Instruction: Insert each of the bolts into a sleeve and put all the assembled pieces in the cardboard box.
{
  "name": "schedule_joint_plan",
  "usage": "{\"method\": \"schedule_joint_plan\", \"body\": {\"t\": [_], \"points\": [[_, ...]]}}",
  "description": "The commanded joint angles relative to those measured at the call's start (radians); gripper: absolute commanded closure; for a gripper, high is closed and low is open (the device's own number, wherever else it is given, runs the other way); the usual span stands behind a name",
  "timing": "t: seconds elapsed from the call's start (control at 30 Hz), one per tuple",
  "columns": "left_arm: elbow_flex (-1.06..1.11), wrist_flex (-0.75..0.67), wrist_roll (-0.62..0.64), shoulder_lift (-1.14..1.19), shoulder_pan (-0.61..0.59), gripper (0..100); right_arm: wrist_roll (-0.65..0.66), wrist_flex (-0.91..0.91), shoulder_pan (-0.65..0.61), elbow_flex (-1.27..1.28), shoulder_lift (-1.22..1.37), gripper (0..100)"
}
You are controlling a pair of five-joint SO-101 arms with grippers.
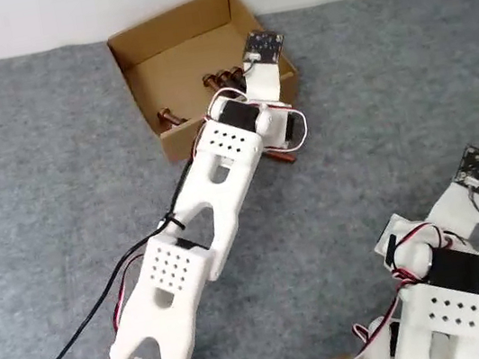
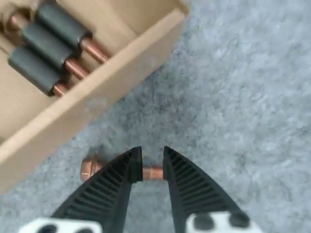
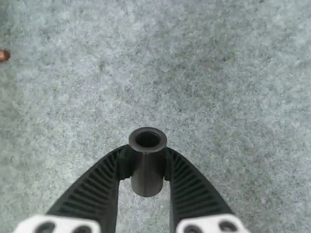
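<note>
Several assembled pieces point(image 1: 222, 79) lie in the cardboard box point(image 1: 171, 35) in the high view. One loose bolt point(image 1: 284, 158) rests on the desk point(image 1: 38, 175) just beside the box wall, under the left arm.

In the left wrist view, the left end effector point(image 2: 152, 162) stands narrowly parted over that bolt. The shank shows in the gap and is not clearly gripped. The bolt is stiff, smooth metal and likely to roll, so pinching across mid-shank looks safest.

In the right wrist view, the right end effector point(image 3: 147, 162) is clamped on the sides of a dark sleeve point(image 3: 147, 141). The sleeve's bore faces the camera, so its opening stays free.
</note>
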Motion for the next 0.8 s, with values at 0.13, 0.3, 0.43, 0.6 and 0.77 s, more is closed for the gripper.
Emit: {"method": "schedule_joint_plan", "body": {"t": [0.13, 0.3, 0.43, 0.6, 0.77], "points": [[-0.255, 0.157, -0.066, 0.144, -0.021, 91, 0.014, -0.019, -0.01, -0.009, -0.015, 99.1], [-0.269, 0.219, -0.084, 0.187, -0.049, 91, 0.014, -0.019, -0.01, -0.009, -0.015, 99.1], [-0.275, 0.344, -0.118, 0.183, -0.052, 91, 0.014, -0.019, -0.01, -0.009, -0.015, 99.1], [-0.348, 0.436, -0.186, 0.129, -0.055, 99, 0.014, -0.019, -0.01, -0.009, -0.015, 99.1], [-0.363, 0.417, -0.259, 0.015, -0.041, 99, 0.014, -0.019, -0.01, -0.009, -0.015, 99.1]]}}
